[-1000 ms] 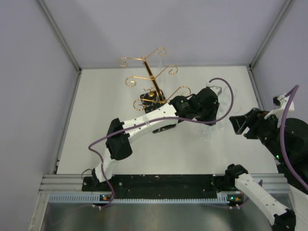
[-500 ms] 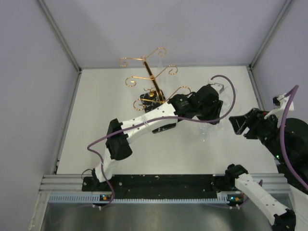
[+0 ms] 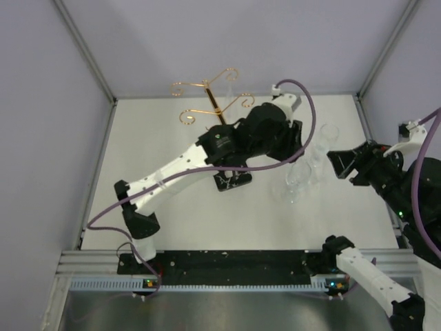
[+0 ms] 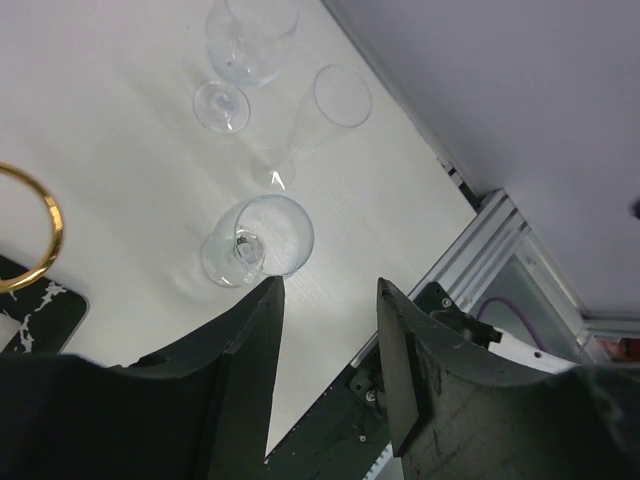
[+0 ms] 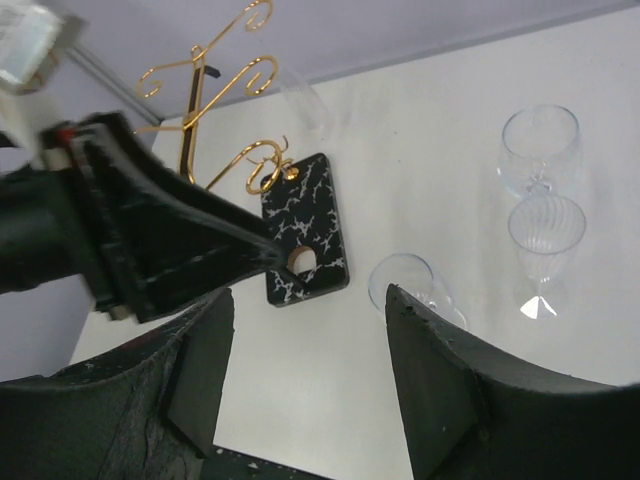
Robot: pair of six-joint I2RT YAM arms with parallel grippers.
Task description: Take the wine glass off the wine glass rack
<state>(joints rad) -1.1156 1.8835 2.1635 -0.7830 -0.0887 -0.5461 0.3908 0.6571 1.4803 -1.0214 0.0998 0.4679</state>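
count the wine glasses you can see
4. Three stand on the table: one glass by the rack base, two more glasses farther off. A fourth glass seems to hang on the rack.

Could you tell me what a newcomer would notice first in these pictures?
Probably the gold rack on its black marbled base, standing mid-table. Next, the three clear glasses on the table to the right of it, with the open, empty left gripper near them and the open right gripper close by.
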